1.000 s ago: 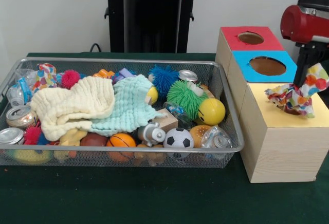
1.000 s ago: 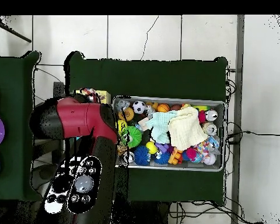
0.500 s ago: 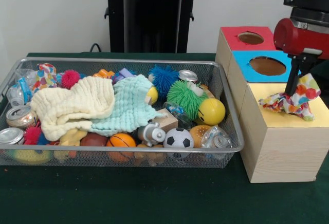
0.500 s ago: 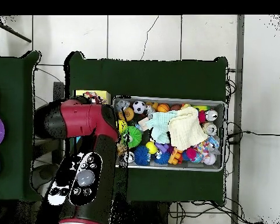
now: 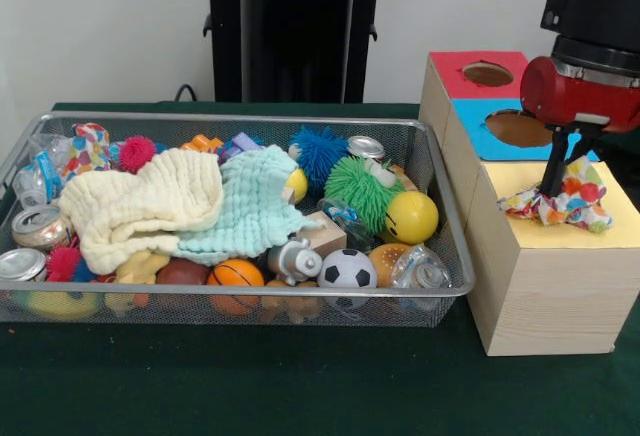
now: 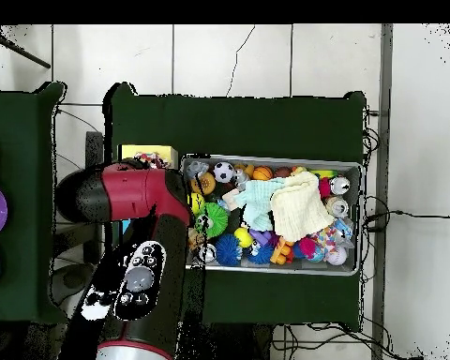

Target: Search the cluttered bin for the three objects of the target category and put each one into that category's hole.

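Robot lab: pedestal, green-clothed table, tiled floor.

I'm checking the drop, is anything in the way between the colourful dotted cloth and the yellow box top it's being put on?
Nothing visible blocks it. The colourful dotted cloth already lies bunched on the yellow-topped wooden box, with the gripper down at the cloth. No hole shows on that yellow top in either view; the cloth may be covering it.
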